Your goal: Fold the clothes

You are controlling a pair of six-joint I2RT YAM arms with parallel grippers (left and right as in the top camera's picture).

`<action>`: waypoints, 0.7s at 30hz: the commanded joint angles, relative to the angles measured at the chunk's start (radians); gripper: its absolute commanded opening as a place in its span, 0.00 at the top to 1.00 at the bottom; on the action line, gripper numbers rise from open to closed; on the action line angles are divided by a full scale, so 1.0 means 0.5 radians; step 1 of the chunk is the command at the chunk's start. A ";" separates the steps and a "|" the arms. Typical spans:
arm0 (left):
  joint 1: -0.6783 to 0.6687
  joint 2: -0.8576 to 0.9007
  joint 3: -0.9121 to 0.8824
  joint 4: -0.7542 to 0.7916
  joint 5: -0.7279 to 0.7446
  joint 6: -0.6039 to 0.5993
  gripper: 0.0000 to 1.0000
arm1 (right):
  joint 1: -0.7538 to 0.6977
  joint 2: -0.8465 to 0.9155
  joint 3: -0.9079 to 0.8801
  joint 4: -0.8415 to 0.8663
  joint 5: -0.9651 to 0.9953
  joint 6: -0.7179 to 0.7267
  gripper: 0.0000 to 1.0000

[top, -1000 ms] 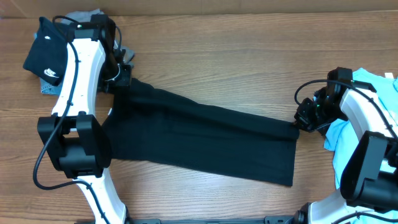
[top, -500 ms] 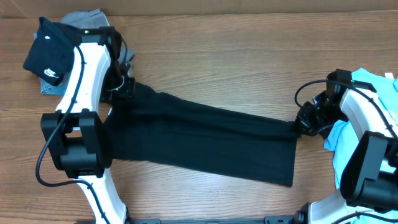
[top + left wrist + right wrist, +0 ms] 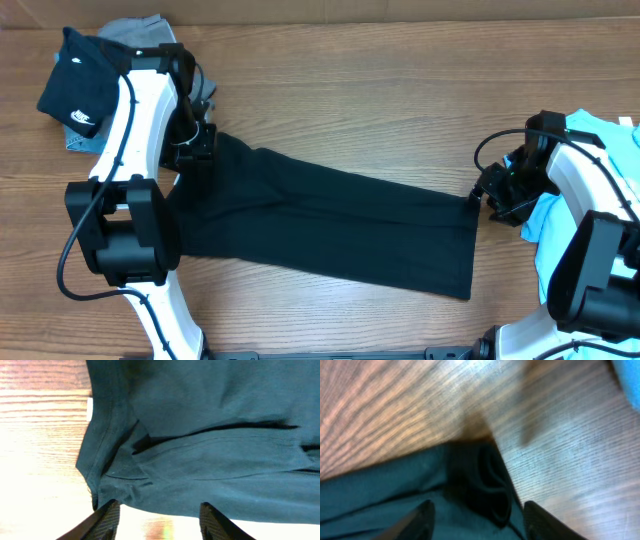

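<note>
Left gripper (image 3: 159, 512): parted now, clamped before, above black T-shirt (image 3: 330, 225) end. Right gripper (image 3: 477, 510): same, parted at opposite end. Lies stretched across table (image 3: 350, 80). White swoosh (image 3: 80, 118) on small black garment (image 3: 75, 75).

Overhead is evenly lit and sharp; glare bleaches the table (image 3: 40, 485) at the left wrist, the right seems blurred.

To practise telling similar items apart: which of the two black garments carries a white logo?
The small black garment at the overhead view's top-left corner; the long black T-shirt mid-table is plain.
</note>
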 commanded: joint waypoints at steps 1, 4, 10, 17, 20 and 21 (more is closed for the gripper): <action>0.005 -0.118 0.116 -0.027 0.125 0.104 0.53 | -0.030 -0.029 -0.089 0.050 0.014 -0.008 0.37; 0.005 -0.209 0.149 -0.020 0.170 0.110 0.51 | -0.084 -0.002 -0.154 0.077 -0.008 -0.009 0.37; 0.005 -0.510 0.174 0.037 0.185 0.094 0.45 | -0.185 0.005 -0.335 0.234 -0.413 -0.259 0.37; 0.003 -0.699 0.174 0.030 0.182 0.094 0.43 | -0.207 -0.031 -0.350 0.197 -0.446 -0.239 0.52; -0.003 -0.692 0.166 0.005 0.233 0.095 0.42 | -0.243 -0.089 -0.259 0.125 -0.511 -0.258 0.53; -0.002 -0.691 0.163 -0.003 0.248 0.095 0.43 | -0.251 -0.112 -0.214 0.092 -0.494 -0.259 0.52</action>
